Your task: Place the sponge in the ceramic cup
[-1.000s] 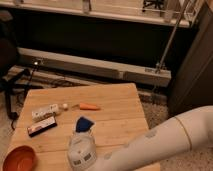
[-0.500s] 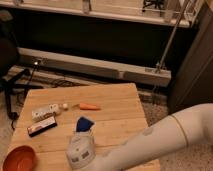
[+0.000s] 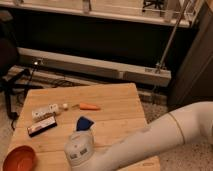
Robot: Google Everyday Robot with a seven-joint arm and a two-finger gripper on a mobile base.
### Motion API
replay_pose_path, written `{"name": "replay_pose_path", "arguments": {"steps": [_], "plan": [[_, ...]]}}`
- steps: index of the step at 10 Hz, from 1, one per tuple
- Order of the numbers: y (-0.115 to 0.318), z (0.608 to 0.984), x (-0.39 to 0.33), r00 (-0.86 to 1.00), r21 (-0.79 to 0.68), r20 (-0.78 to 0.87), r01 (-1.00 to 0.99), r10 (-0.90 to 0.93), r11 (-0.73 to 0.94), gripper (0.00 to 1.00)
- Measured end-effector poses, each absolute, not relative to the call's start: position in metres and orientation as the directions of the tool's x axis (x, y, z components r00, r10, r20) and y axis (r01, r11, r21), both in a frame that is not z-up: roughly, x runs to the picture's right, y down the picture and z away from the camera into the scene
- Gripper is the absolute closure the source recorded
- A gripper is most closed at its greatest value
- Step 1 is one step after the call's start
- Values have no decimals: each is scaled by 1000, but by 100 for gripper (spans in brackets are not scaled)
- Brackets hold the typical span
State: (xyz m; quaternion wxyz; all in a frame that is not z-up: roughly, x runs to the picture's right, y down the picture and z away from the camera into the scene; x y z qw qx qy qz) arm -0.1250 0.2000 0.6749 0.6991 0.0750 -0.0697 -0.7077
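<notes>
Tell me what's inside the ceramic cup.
Only its glossy orange inside shows in the ceramic cup; its near side runs out of view. The sponge lies on the table; the claw is just below it in view.

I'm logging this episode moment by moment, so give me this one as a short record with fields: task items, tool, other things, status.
sponge: dark blue, lying flat mid-table on the wooden table, not held
ceramic cup: orange-red, at the table's near left corner, apart from the sponge
tool: at the end of the white arm, over the table's near edge, just on the near side of the sponge
other things: carrot beyond the sponge; white bottle and dark box to its left
status: sponge not yet in the cup
</notes>
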Motion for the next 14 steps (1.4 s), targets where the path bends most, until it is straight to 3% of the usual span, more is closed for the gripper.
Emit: {"name": "replay_pose_path", "arguments": {"steps": [12,14], "plan": [[209,694,-125,-26,172,44,985,-999,-18,100],[209,695,-125,-21,165,47,986,-999,-13,88]]}}
